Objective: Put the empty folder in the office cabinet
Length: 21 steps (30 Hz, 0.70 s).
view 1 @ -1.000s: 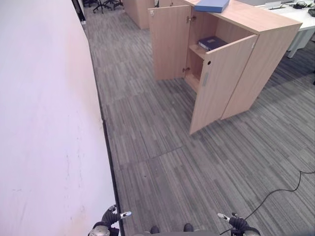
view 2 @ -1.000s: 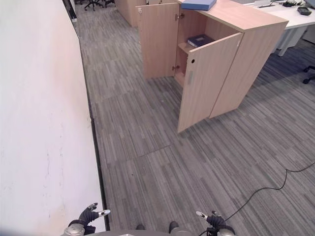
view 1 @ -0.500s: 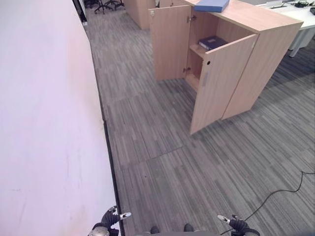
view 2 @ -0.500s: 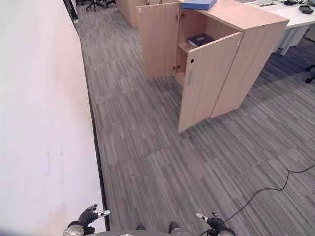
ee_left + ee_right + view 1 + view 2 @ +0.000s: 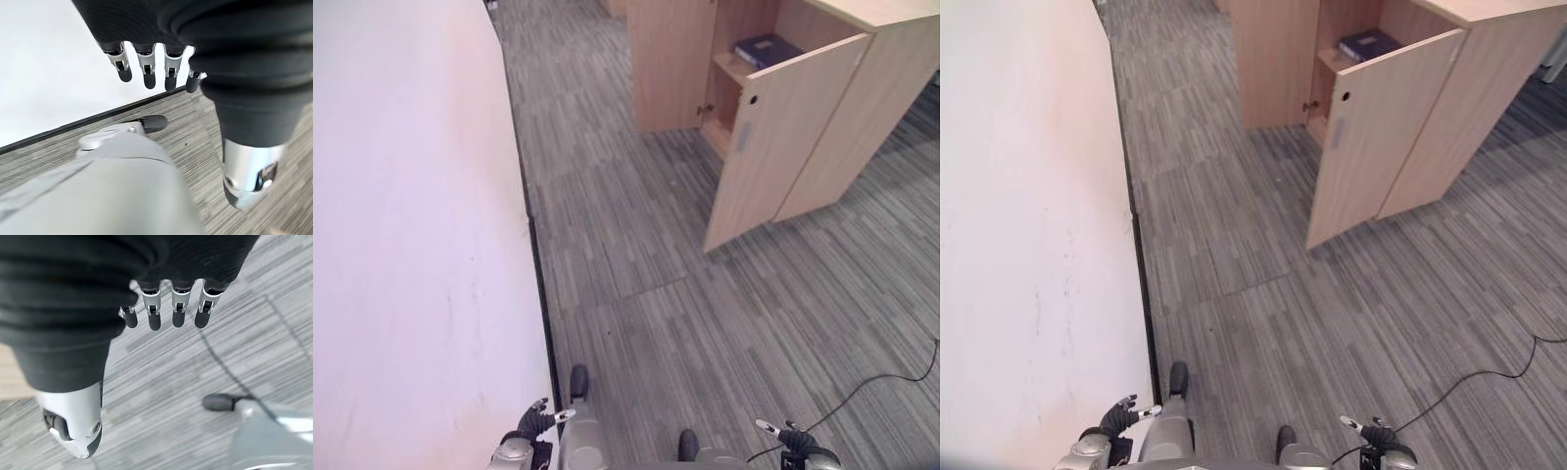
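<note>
1. Grey striped carpet (image 5: 636, 294), white wall (image 5: 411, 215) along the robot's left, wooden cabinet (image 5: 862, 88) ahead and to the right, well apart from the robot.
2. Folder: a dark blue one (image 5: 769, 49) lies flat on the cabinet's upper shelf, behind the half-open right door (image 5: 773, 137). Cannot tell if it is the empty one the task means; neither hand holds any folder.
3. Cabinet: both doors open, left door (image 5: 671, 64) swung wide, right door angled toward the robot and partly screening the shelves.
4. Left hand (image 5: 146, 63): fingers straight and relaxed, hanging down, nothing in them, near the wall's black skirting (image 5: 540, 294).
5. Right hand (image 5: 166, 303): fingers straight, loosely spread, empty, over bare carpet.
6. Step, as a judgement: the approach stage, robot standing off from the cabinet with hands low at its sides; no pick-up or placing is under way.
7. Next move likely calls for closing on the cabinet front, keeping clear of the wall on the left and the jutting right door, then finding the folder to be stored before any reach.
8. Risk: the angled right door narrows access to the shelf.
</note>
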Tool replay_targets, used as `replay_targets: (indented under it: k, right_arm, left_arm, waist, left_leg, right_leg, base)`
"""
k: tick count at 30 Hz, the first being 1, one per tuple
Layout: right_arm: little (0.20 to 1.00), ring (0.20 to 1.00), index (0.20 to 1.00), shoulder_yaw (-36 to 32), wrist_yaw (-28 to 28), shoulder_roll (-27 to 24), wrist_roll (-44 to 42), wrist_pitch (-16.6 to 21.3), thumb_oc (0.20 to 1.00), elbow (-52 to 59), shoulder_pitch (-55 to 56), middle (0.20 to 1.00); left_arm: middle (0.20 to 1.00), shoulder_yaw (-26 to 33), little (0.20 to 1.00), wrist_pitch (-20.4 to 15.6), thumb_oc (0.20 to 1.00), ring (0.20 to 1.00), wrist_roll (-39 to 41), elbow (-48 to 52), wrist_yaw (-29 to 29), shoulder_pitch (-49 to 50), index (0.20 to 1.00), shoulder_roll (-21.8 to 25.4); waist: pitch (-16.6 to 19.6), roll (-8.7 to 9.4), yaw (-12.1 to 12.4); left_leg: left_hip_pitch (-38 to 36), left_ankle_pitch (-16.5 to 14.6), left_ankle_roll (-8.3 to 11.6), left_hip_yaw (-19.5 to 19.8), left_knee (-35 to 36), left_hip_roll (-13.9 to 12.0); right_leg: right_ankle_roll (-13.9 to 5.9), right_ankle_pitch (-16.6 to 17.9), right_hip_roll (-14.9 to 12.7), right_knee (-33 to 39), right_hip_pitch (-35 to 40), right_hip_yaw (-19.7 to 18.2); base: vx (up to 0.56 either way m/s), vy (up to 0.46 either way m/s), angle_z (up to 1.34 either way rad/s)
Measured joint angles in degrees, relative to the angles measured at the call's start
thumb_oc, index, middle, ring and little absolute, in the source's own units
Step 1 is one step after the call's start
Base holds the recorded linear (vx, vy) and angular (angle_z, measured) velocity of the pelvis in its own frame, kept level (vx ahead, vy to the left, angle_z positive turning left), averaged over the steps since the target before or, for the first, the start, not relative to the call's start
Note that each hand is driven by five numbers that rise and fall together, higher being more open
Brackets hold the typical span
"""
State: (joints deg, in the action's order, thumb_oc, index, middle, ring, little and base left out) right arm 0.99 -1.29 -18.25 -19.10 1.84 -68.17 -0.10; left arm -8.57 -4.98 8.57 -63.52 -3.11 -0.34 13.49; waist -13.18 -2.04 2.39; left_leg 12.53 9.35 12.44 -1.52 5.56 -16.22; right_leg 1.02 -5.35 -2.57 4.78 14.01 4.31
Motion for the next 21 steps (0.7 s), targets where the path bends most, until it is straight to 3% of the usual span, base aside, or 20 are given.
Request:
replay_targets:
  k: [1, 4, 5, 6, 8, 9, 10, 12, 13, 14, 15, 16, 17, 18, 19, 20, 21]
  right_arm:
    - [1.0, 1.0, 1.0, 0.23, 0.0, -0.15, -0.02, 0.09, 1.0, 0.14, 0.46, 1.0]
    - [1.0, 1.0, 1.0, 0.35, 0.02, -0.44, 0.03, 0.11, 1.0, 0.59, 2.24, 1.0]
    - [1.0, 1.0, 1.0, 2.04, 0.32, 3.23, 0.19, -0.09, 1.0, 0.07, 2.29, 1.0]
    - [1.0, 1.0, 1.0, 2.99, 0.32, 4.92, 0.23, -0.11, 1.0, 0.03, 1.96, 1.0]
    - [1.0, 1.0, 1.0, 3.71, 0.44, 7.38, 0.57, -0.04, 1.0, 0.15, 1.28, 1.0]
    - [1.0, 1.0, 1.0, 3.92, 0.7, 7.84, 0.66, -0.04, 1.0, 0.11, 0.61, 1.0]
    - [1.0, 1.0, 1.0, 3.93, 1.01, 7.87, 0.68, 0.27, 1.0, 0.29, -0.53, 1.0]
    - [1.0, 1.0, 1.0, 4.01, 1.04, 7.77, 0.67, 0.23, 1.0, 0.37, -2.46, 1.0]
    - [1.0, 1.0, 1.0, 4.02, 1.04, 7.53, 0.67, 0.3, 1.0, 0.63, -3.48, 1.0]
    - [1.0, 1.0, 1.0, 3.88, 0.98, 7.01, 0.66, 0.26, 1.0, 0.64, -4.51, 1.0]
    - [1.0, 1.0, 1.0, 3.78, 0.91, 6.72, 0.66, 0.28, 1.0, 0.7, -5.1, 1.0]
    - [1.0, 1.0, 1.0, 3.86, 0.99, 6.77, 0.66, 0.35, 1.0, 0.98, -5.04, 1.0]
    - [1.0, 1.0, 1.0, 3.59, 0.76, 7.08, 0.63, 0.07, 1.0, 1.29, -5.26, 1.0]
    - [1.0, 1.0, 1.0, 2.85, 0.62, 6.89, 0.49, 0.6, 1.0, 1.38, -5.35, 1.0]
    - [1.0, 1.0, 1.0, 2.88, 0.57, 6.47, 0.45, 0.62, 1.0, 1.43, -5.11, 1.0]
    - [1.0, 1.0, 1.0, 2.01, 0.54, 5.98, -0.03, 0.56, 1.0, 2.89, -4.74, 1.0]
    - [1.0, 1.0, 1.0, 1.93, 0.48, 5.61, -0.04, 0.92, 1.0, 3.16, -5.03, 1.0]
  left_arm:
    - [1.0, -0.13, 1.0, 0.02, 1.0, 1.0, 0.01, 0.05, -0.04, 0.68, 1.0, 0.01]
    - [1.0, 1.32, 1.0, -0.07, 1.0, 1.0, 0.06, 0.04, 0.09, 3.24, 1.0, -0.12]
    - [1.0, 2.05, 1.0, -0.09, 1.0, 1.0, 0.05, -1.05, -0.24, 1.42, 1.0, 2.67]
    - [1.0, 2.89, 1.0, -0.17, 1.0, 1.0, 0.05, -0.76, -0.29, 0.58, 1.0, 3.72]
    - [1.0, 3.78, 1.0, -0.36, 1.0, 1.0, 0.06, -0.52, -0.24, -1.49, 1.0, 4.78]
    - [1.0, 3.96, 1.0, -0.37, 1.0, 1.0, 0.05, -0.57, -0.25, -2.11, 1.0, 4.78]
    - [1.0, 4.09, 1.0, -0.95, 1.0, 1.0, 0.26, 0.04, -0.53, -2.3, 1.0, 4.63]
    - [1.0, 3.41, 1.0, -0.96, 1.0, 1.0, 1.18, 0.13, -0.59, -1.67, 1.0, 3.02]
    - [1.0, 2.95, 1.0, -0.47, 1.0, 1.0, 1.3, 0.02, -0.59, -1.23, 1.0, 1.84]
    - [1.0, 1.56, 1.0, 0.04, 1.0, 1.0, 1.63, 0.04, -0.35, -1.03, 1.0, 0.85]
    - [1.0, 1.05, 1.0, 0.13, 1.0, 1.0, 1.72, 0.27, -0.22, -0.62, 1.0, -0.04]
    - [1.0, 2.09, 1.0, 0.15, 1.0, 1.0, 1.97, 0.64, -0.27, -0.54, 1.0, -0.75]
    - [1.0, 2.22, 1.0, 0.21, 1.0, 1.0, 2.23, 0.73, -0.34, 0.07, 1.0, -0.94]
    - [1.0, 1.46, 1.0, 0.27, 1.0, 1.0, 2.25, 0.76, -0.21, 0.7, 1.0, -1.44]
    - [1.0, 1.35, 1.0, 0.28, 1.0, 1.0, 2.21, 0.76, -0.15, 0.98, 1.0, -1.85]
    - [1.0, 1.5, 1.0, 0.21, 1.0, 1.0, 2.24, 1.1, -0.64, 0.76, 1.0, -1.52]
    - [1.0, 1.96, 1.0, 0.23, 1.0, 1.0, 2.23, 0.95, -0.72, 0.89, 1.0, -0.73]
  waist:
    - [0.16, -0.02, 0.18]
    - [3.1, -0.57, 1.63]
    - [3.91, 5.64, 2.91]
    - [4.14, 7.04, 3.09]
    - [4.62, 8.61, 3.87]
    - [4.47, 8.05, 4.31]
    - [4.96, 7.85, 4.84]
    - [5.21, 7.53, 5.3]
    - [5.29, 7.46, 5.46]
    - [4.87, 6.32, 5.86]
    - [4.46, 5.81, 5.76]
    - [4.02, 4.93, 5.91]
    - [3.66, 4.59, 5.96]
    - [2.69, 2.06, 4.81]
    - [2.76, 0.52, 3.45]
    - [2.16, -2.09, 2.04]
    - [1.88, -2.8, 0.84]
  left_leg:
    - [0.01, -0.03, -0.04, -0.29, -1.22, 0.19]
    - [0.1, -1.83, -2.11, -0.44, -4.79, 0.46]
    - [0.23, 1.84, -2.96, -1.6, -7.91, 6.24]
    - [0.25, 2.23, -4.94, -2.0, -8.5, 7.42]
    - [-0.27, 0.96, -7.23, -2.84, -9.16, 8.69]
    - [-1.24, 0.15, -8.1, -2.92, -9.1, 9.16]
    - [-2.78, -2.72, -9.91, -3.22, -9.15, 10.34]
    - [-4.64, -3.37, -10.56, -3.81, -7.82, 11.6]
    - [-5.06, -4.16, -11.36, -4.37, -7.8, 12.87]
    - [-5.3, -4.4, -12.18, -4.54, -7.51, 12.34]
    - [-5.98, -4.42, -12.24, -4.32, -6.74, 12.45]
    - [-6.26, -5.32, -13.55, -4.23, -7.03, 13.12]
    - [-6.99, -6.63, -15.38, -4.27, -7.2, 13.24]
    - [-9.3, -6.04, -15.24, -3.42, -5.66, 12.19]
    - [-11.17, -5.92, -14.7, -3.0, -4.3, 11.43]
    - [-11.85, -7.83, -15.78, -2.43, -4.46, 9.3]
    - [-13.4, -7.18, -15.65, -2.4, -2.6, 8.54]
  right_leg:
    - [-0.45, -0.3, -0.59, 0.03, 0.76, -0.17]
    - [-5.75, -5.04, -3.58, 0.6, 4.41, -2.31]
    - [-7.89, -5.26, -9.6, -1.5, 4.71, -3.05]
    - [-7.62, -4.17, -10.62, -4.2, 3.09, -3.36]
    - [-9.64, 1.32, -11.91, -7.22, 1.89, -4.72]
    - [-10.51, 2.99, -12.39, -9.22, 1.62, -5.42]
    - [-11.37, 5.29, -12.51, -12.49, 0.06, -6.48]
    - [-12.84, 9.17, -13.86, -20.55, -4.2, -7.12]
    - [-14.52, 12.73, -14.29, -23.79, -6.08, -8.33]
    - [-15.27, 15.26, -14.53, -28.11, -8.93, -7.77]
    - [-15.22, 15.21, -15.2, -32.96, -11.29, -5.73]
    - [-14.86, 13.69, -14.94, -35.31, -13.67, -4.96]
    - [-13.13, 16.92, -13.68, -35.46, -14.96, -4.45]
    - [-12.23, 18.8, -14.27, -38.97, -15.7, -2.51]
    - [-12.92, 16.49, -13.29, -41.02, -16.44, -1.79]
    - [-13.69, 4.72, -9.65, -40.87, -21.1, -0.69]
    - [-11.41, 1.63, -8.93, -34.63, -22.11, 3.53]
  base:
    - [0.41, 0.316, -0.42]
    - [0.37, 0.303, -0.48]
    - [0.43, 0.394, -0.23]
    - [0.28, 0.278, 0.02]
    - [0.19, 0.22, 0.13]
    - [0.2, 0.264, 0.07]
    - [0.26, 0.364, 0.02]
    - [0.18, 0.359, -0.02]
    - [0.11, 0.28, -0.06]
    - [0.19, 0.372, -0.03]
    - [0.24, 0.369, 0.03]
    - [0.23, 0.37, 0.02]
    - [0.29, 0.314, 0.03]
    - [0.35, 0.234, 0.11]
    - [0.46, 0.245, 0.04]
    - [0.37, 0.07, -0.08]
    - [0.39, 0.025, -0.09]
